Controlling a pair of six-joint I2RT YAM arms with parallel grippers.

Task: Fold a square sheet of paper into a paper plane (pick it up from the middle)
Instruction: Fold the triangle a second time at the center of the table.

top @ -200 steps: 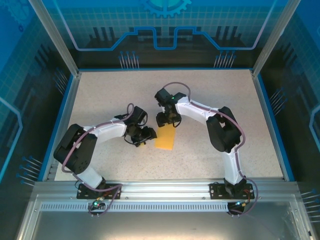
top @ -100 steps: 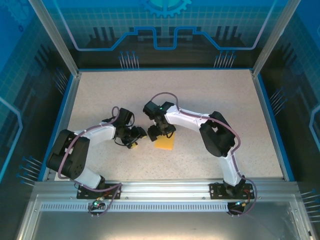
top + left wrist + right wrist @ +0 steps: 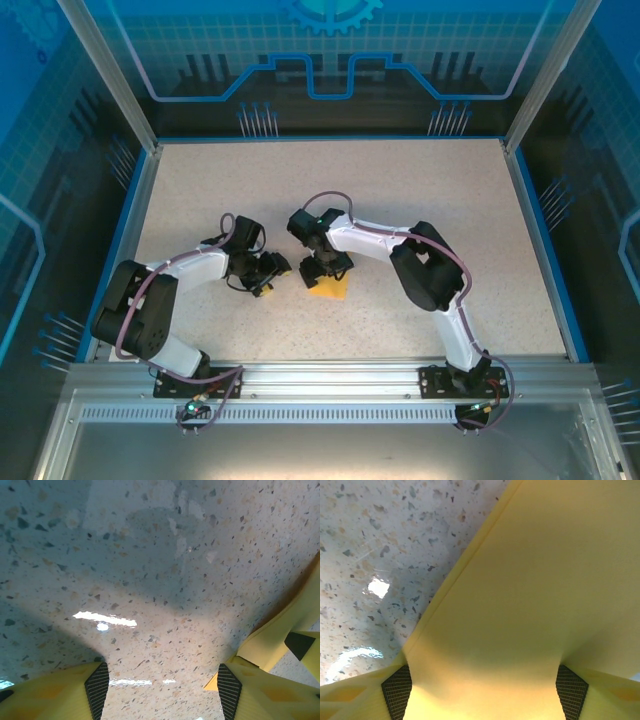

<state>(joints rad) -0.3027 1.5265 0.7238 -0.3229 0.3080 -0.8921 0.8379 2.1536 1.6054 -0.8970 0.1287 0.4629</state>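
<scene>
Between the fingertips of the right gripper the sheet of paper is lying spread out, running from one black pad across to the other. The jaws are standing wide apart, and I cannot tell whether they are nipping its sides or merely straddling it. Just outside one pad the paper's edge is showing as two layers (a fold already made, by my reading). The gripper is probably bearing down here to stop the layers springing apart or sliding while a crease is being set. Beyond that edge the speckled table is lying bare and glossy.

Out to the side of that tool, the left gripper is hovering low over the table with its jaws released and nothing between them. A corner of the sheet is reaching in just beside one of its fingers. It is waiting there, I judge, to catch or press that free edge — close, but not crowding the fold.

Nothing readable is appearing on the paper, the fingers or the table. Farther off, the blue back panel is carrying line graphics and a gear shape — no words legible.
</scene>
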